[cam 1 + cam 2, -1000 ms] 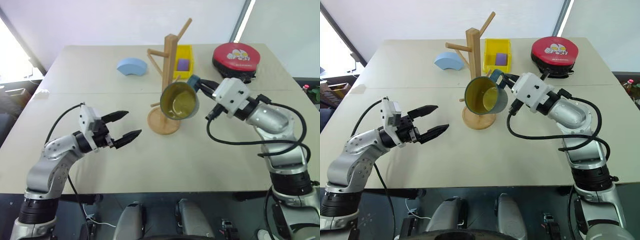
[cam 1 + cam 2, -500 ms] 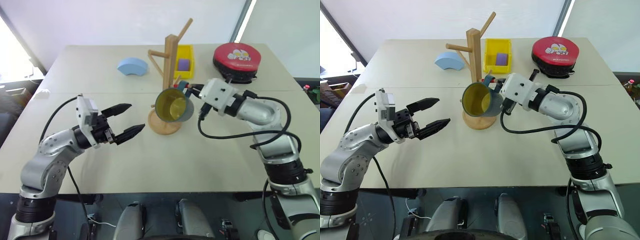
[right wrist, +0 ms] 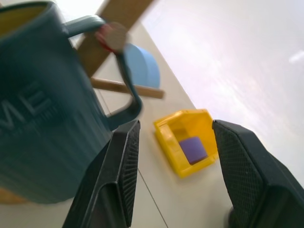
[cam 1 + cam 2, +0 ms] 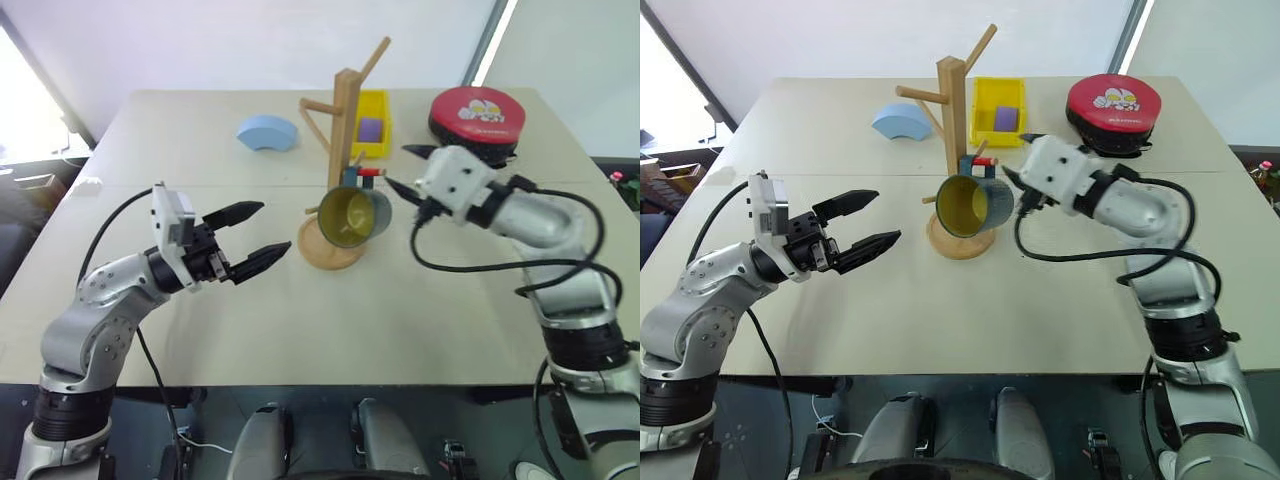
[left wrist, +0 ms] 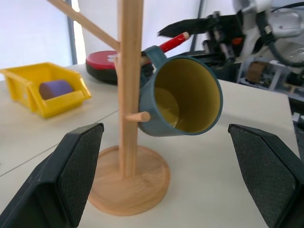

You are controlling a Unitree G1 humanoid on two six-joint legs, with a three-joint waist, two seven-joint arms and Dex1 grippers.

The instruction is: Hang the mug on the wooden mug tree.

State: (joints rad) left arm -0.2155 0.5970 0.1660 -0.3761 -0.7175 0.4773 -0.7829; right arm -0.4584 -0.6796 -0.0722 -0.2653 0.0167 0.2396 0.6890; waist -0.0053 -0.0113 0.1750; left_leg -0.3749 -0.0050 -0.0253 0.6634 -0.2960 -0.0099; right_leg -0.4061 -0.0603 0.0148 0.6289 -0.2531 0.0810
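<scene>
The blue-teal mug (image 4: 352, 215) with its yellow-olive inside hangs by its loop handle (image 3: 127, 90) on a red-tipped peg (image 5: 174, 42) of the wooden mug tree (image 4: 344, 120), mouth facing me, just above the round base (image 4: 322, 252). My right gripper (image 4: 398, 167) is open just right of the handle, apart from it, holding nothing. My left gripper (image 4: 258, 232) is open and empty, pointing at the tree from the left, a short way off.
A yellow bin (image 4: 372, 118) holding a purple block stands behind the tree. A light blue curved block (image 4: 267, 132) lies at the back left, and a red round case (image 4: 478, 117) at the back right.
My right gripper has opened, let go of the mug's handle and drawn back to the right. The mug now hangs on the peg, closer to the post. The left arm has risen a little.
</scene>
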